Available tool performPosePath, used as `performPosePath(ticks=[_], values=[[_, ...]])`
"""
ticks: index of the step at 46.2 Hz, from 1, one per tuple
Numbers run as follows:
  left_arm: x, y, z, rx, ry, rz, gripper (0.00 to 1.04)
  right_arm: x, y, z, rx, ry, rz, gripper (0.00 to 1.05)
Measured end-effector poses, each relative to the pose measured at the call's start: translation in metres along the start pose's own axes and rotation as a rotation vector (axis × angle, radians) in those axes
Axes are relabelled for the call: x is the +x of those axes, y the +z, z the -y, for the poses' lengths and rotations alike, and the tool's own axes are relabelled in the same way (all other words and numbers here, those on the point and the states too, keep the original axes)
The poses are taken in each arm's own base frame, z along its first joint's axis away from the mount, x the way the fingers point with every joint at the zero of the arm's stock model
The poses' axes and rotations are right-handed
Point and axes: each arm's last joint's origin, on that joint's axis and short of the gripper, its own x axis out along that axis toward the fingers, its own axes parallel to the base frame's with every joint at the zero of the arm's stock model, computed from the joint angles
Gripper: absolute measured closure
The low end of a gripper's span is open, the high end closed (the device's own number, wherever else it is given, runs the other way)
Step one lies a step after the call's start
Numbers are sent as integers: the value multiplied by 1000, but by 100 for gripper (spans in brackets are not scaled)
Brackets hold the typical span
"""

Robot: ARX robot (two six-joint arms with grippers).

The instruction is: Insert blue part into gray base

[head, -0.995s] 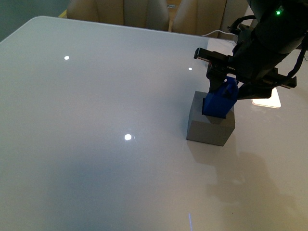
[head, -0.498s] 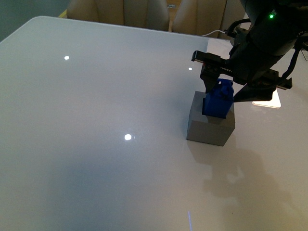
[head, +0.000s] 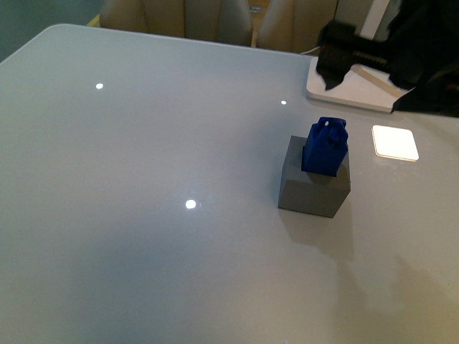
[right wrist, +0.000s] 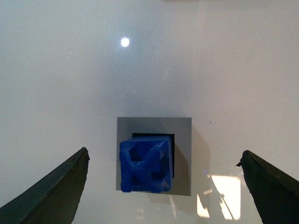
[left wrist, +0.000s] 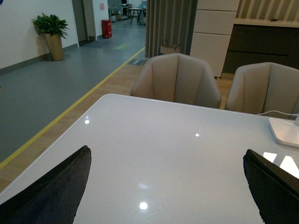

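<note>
The blue part (head: 326, 147) stands upright in the square hole of the gray base (head: 313, 188), its knobbly handle on top. In the right wrist view the blue part (right wrist: 145, 164) fills the hole of the gray base (right wrist: 182, 140), seen from above. My right gripper (right wrist: 163, 186) is open and empty, well above the base with its fingers (right wrist: 56, 186) wide apart; in the front view it shows as a dark shape (head: 373, 54) at the top right. My left gripper (left wrist: 168, 186) is open and empty over bare table; the base is out of its view.
A white flat lamp foot (head: 351, 89) lies at the table's far right, with a bright square of light (head: 395, 142) beside the base. Beige chairs (head: 176, 18) stand behind the table's far edge (head: 165, 37). The table's left edge curves away.
My right gripper has let go of the blue part and risen up and away toward the back right. The blue part stays standing in the gray base.
</note>
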Motion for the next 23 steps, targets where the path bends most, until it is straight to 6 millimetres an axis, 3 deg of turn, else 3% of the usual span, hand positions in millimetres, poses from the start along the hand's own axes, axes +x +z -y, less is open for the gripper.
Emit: performPosePath(ticks=[5, 9, 13, 16, 23], values=[[0, 0, 0, 0, 0, 0, 7, -36, -3, 8, 5, 3, 112, 9], [0, 0, 0, 0, 0, 0, 7, -49, -9, 13, -19, -2, 204, 12], [0, 0, 0, 0, 0, 0, 7, -53, -20, 23, -83, 51, 506, 26], [0, 0, 0, 0, 0, 0, 7, -60, -40, 40, -146, 70, 678, 39], [0, 0, 0, 0, 0, 0, 7, -89, -58, 67, -175, 71, 858, 65]])
